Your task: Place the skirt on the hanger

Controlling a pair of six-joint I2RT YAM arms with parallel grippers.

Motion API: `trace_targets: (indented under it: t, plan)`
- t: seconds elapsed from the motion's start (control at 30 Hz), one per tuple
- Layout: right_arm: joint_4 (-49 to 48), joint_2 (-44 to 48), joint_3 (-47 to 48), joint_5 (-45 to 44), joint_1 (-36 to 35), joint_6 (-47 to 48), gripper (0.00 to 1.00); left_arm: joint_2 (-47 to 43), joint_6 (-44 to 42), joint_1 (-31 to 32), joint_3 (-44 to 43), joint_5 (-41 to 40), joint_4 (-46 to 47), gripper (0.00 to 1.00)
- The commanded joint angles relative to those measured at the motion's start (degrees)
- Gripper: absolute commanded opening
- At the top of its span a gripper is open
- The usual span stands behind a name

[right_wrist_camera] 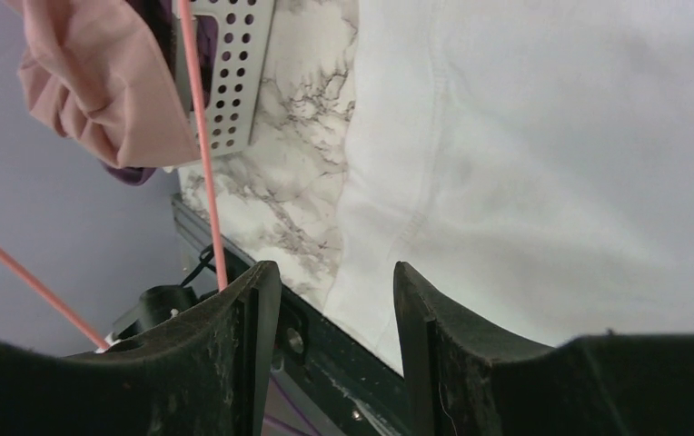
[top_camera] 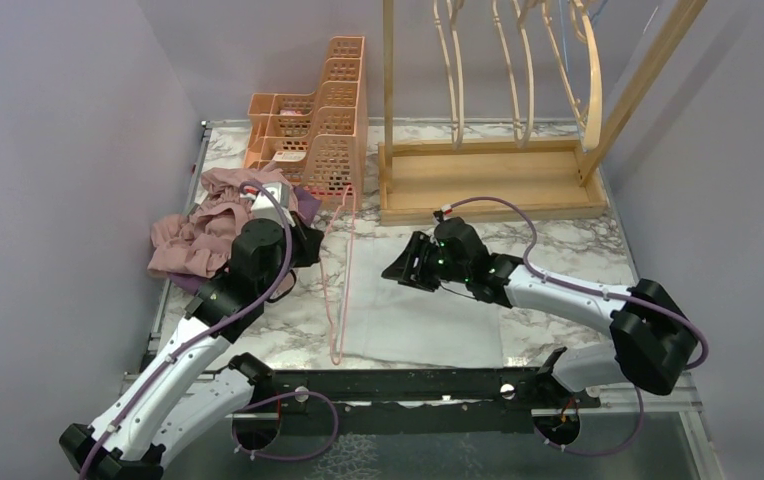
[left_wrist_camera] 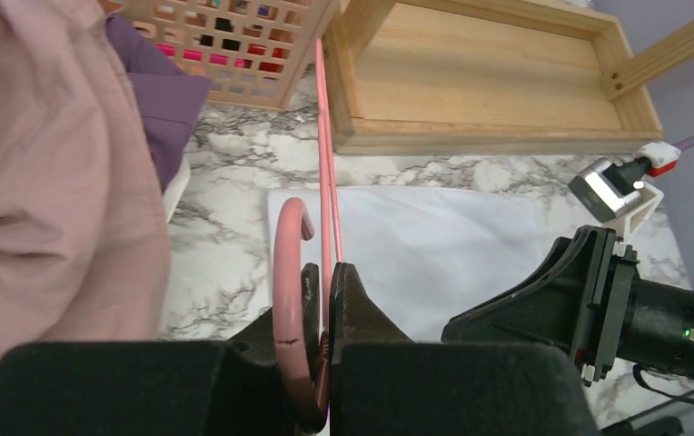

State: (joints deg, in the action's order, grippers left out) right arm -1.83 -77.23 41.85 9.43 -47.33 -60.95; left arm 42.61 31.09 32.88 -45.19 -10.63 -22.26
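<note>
Dusty-pink crumpled fabric skirt (top_camera: 193, 240) is heaped at the tabletop's left edge, partly over a purple cloth (left_wrist_camera: 162, 100). Thin pink wire hanger (left_wrist_camera: 286, 291) is pinched beside its hook by the left gripper (left_wrist_camera: 327, 271), jaws closed on it. Right gripper (right_wrist_camera: 336, 291) is held with jaws parted, nothing between them, near a flat white cloth (top_camera: 428, 335). Peach lattice plastic organiser (top_camera: 323, 130) and wooden hanger rack (top_camera: 488, 185) are set along the far edge.

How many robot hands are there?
2. The left hand is by the pile of pink clothes, shut on the pink hanger. The right hand is open, low over the marble table, right of that hanger. None seems hidden.
</note>
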Motion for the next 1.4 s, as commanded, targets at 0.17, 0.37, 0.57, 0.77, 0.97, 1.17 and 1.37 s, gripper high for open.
trace_targets:
  t: [0.17, 0.37, 0.57, 0.77, 0.97, 1.17, 1.37]
  plan:
    - [6.32, -9.77, 8.64, -7.77, -4.44, 6.22, 0.53, -2.25, -4.26, 0.09, -1.21, -9.95, -6.41, 0.0]
    - [9.16, -15.6, 13.86, -10.95, -7.0, 8.26, 0.52, -2.88, -1.34, 0.08, -0.45, -11.38, -8.69, 0.0]
    - [16.37, -23.23, 23.26, -16.68, -10.61, 11.55, 0.45, -3.76, 1.62, 0.1, 0.73, -11.72, -10.73, 0.0]
    - [22.33, -31.28, 31.94, -20.8, -12.69, 14.82, 0.43, -4.49, 2.9, 0.1, 1.31, -13.14, -12.26, 0.0]
    - [27.28, -38.04, 39.6, -26.21, -15.78, 18.62, 0.5, -4.51, 3.84, 0.08, 0.35, -14.95, -15.39, 0.0]
    - [33.13, -44.32, 45.75, -28.97, -17.38, 20.29, 0.6, -5.7, 5.74, 0.1, -1.35, -17.57, -19.1, 0.0]
    - [40.27, -49.63, 48.28, -32.47, -17.62, 18.74, 0.63, -7.7, 7.41, 0.12, -2.02, -20.2, -21.48, 0.0]
